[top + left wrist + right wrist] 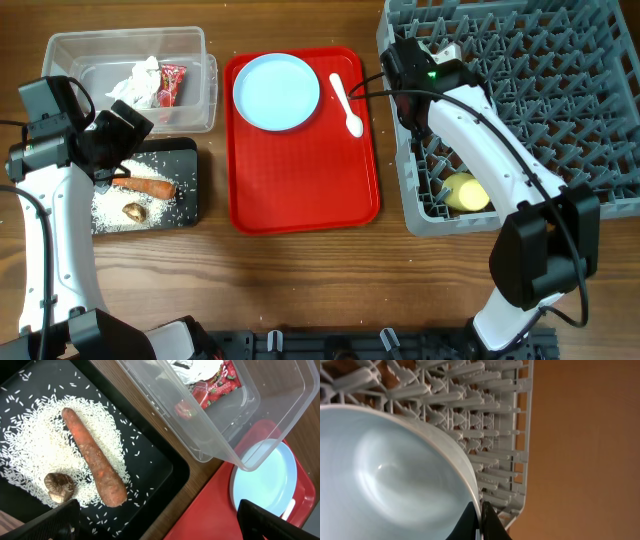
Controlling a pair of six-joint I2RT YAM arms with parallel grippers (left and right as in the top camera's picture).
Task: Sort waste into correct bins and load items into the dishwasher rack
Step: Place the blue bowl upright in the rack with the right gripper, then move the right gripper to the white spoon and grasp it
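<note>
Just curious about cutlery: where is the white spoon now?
In the overhead view the white spoon lies on the red tray, just right of the pale blue plate and left of the grey rack.

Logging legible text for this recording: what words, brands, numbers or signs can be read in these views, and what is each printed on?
Red snack wrapper, lying in the clear rectangular plastic tub: white lettering on it, too small and blurred to read.
No other word, label, number or sign shows in any view.
</note>
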